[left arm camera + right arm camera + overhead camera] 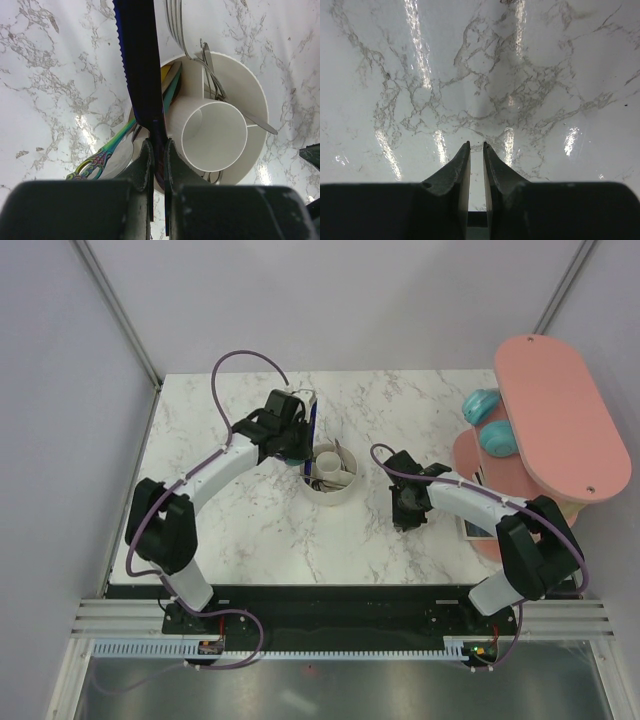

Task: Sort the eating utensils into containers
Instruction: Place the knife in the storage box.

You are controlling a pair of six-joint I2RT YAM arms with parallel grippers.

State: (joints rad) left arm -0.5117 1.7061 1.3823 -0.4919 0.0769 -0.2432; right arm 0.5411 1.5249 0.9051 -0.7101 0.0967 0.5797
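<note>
The white round container (346,489) stands mid-table, with a central cup (200,107) and ring sections (250,80). Several utensils lean in it: silver forks (180,25), a rainbow-handled piece (100,157), dark and gold ones. My left gripper (156,145) is shut on a dark blue-purple knife (140,65) with a serrated edge, held over the container's left section. From above, the left gripper (303,438) sits at the container's far-left rim. My right gripper (405,515) hovers over bare marble to the container's right; its jaws (476,145) stand a narrow gap apart with nothing between them.
A large pink oval board (560,420) on a pink stand sits at the right edge, with two teal objects (485,405) beneath it. A small white-and-blue item (470,528) lies by the stand's foot. White walls close in on both sides.
</note>
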